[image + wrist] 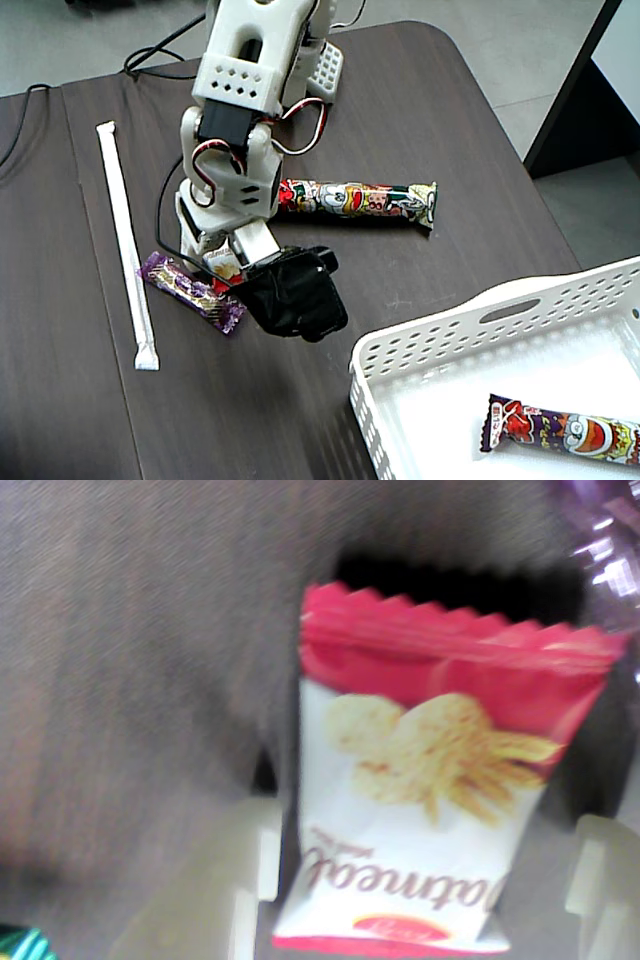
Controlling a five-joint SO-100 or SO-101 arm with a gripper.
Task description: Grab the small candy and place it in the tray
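Observation:
The small candy [222, 262], a cream-white packet with red ends, sits between my gripper's [226, 266] white fingers just above the dark table. In the wrist view the candy [420, 780] fills the picture, with one finger [240, 890] against its left side and the other finger [605, 880] close on its right. My gripper [420, 890] looks still open around it. The white perforated tray [420, 335] stands at the lower right of the fixed view, well away from the gripper.
A purple foil candy [190, 290] lies just left of the gripper and shows in the wrist view [600, 540]. A cartoon-printed snack stick [360, 200] lies behind the arm, and another [560, 430] lies in the tray. A long white wrapped stick [125, 240] lies at the left.

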